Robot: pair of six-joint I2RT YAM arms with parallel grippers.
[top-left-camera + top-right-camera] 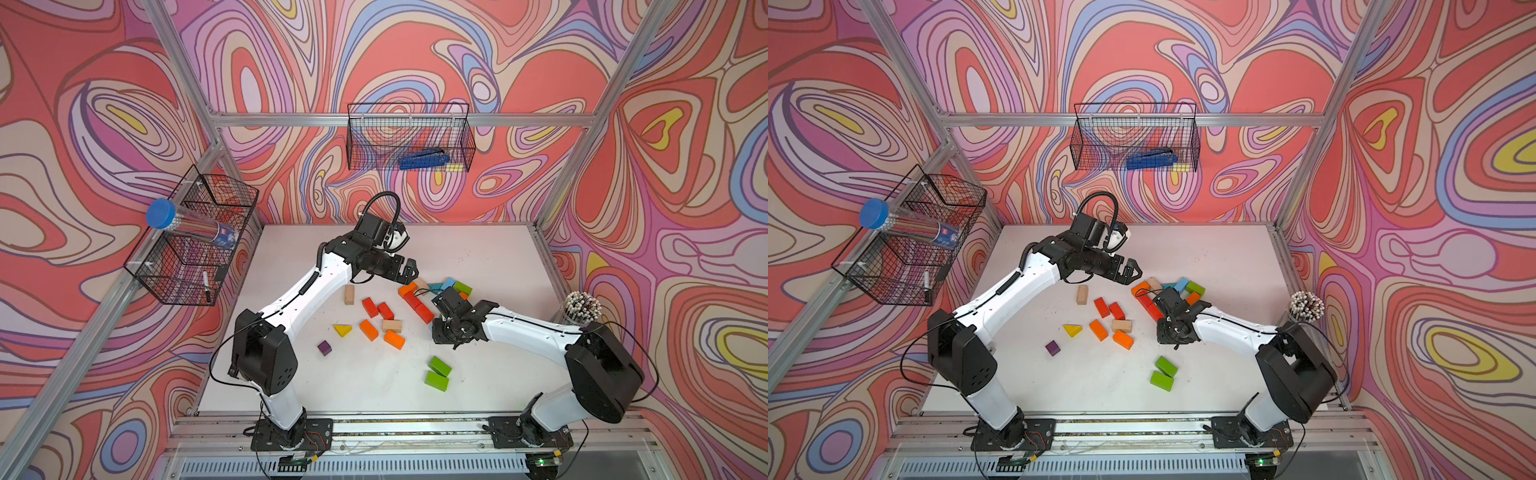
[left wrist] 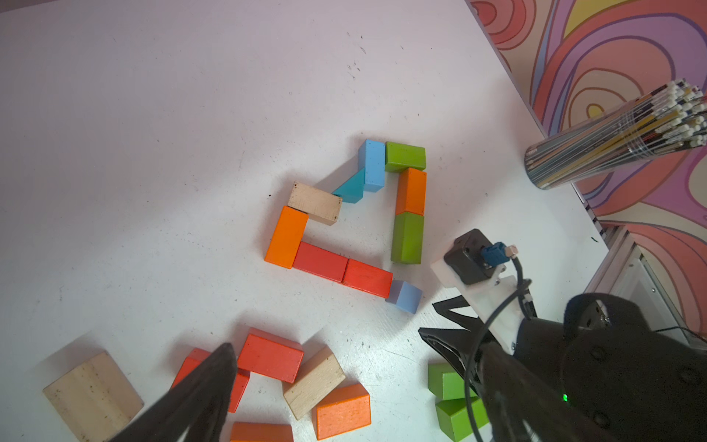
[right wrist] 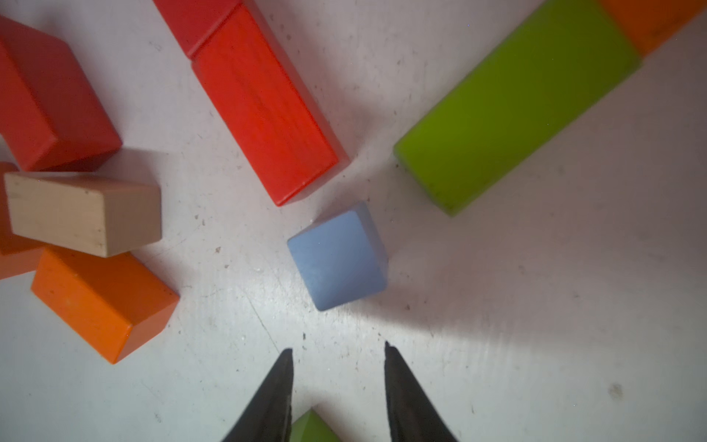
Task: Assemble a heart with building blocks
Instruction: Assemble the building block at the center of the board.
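Hovering the right gripper (image 3: 337,347), narrowly parted and empty, just short of the light-blue cube (image 3: 338,256) lying beside the red brick (image 3: 264,107), with the left gripper (image 1: 411,271) gaping wide, and judging it light, rigid, slick: favouring a pinch across opposite flat faces.

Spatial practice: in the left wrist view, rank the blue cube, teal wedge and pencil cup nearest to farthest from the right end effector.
1. Blue cube: beside the end effector.
2. Teal wedge: farther out on the table.
3. Pencil cup: at its edge.
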